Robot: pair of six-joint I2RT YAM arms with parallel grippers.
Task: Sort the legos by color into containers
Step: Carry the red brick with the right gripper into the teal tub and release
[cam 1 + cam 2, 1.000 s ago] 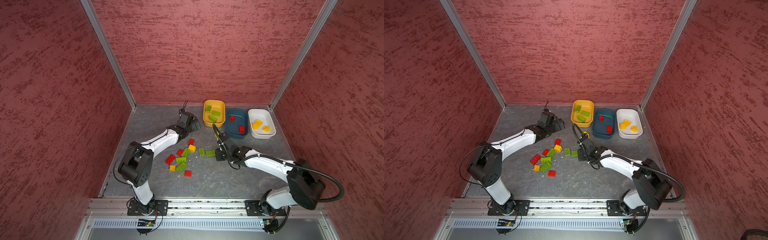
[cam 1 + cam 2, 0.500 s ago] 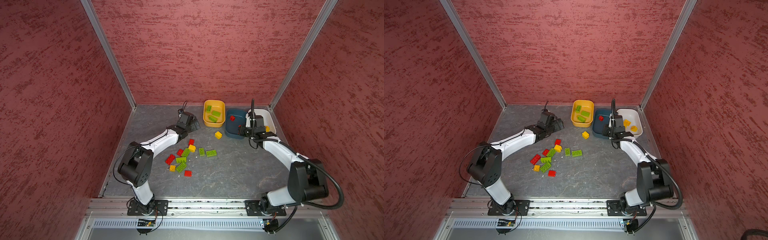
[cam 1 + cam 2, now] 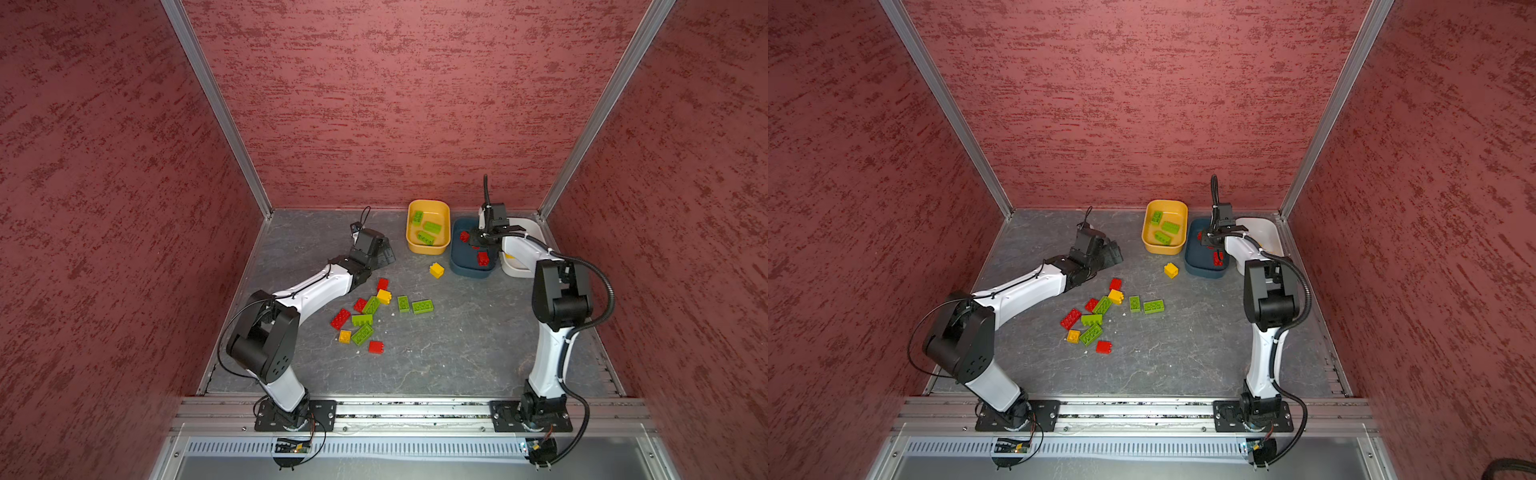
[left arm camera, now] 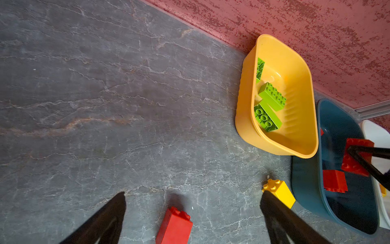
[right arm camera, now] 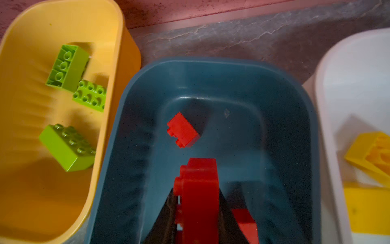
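From where I stand, the right gripper (image 5: 196,191) is pinching an oblong red studded plastic brick (image 5: 198,179) above the dark teal-blue plastic tub (image 3: 465,270), right of centre in a top view. It should let go only over the tub's middle, low and clear of the rim. The brick's long axis runs along the fingers, its studs facing the yellow-orange plastic tub (image 5: 114,31). The left gripper (image 4: 193,194) is spread wide and empty.

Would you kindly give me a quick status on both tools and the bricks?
Right tool shut on red brick, over teal tub. Left tool open, empty, well above table. Loose yellow brick beside tub; nothing blocks the drop.
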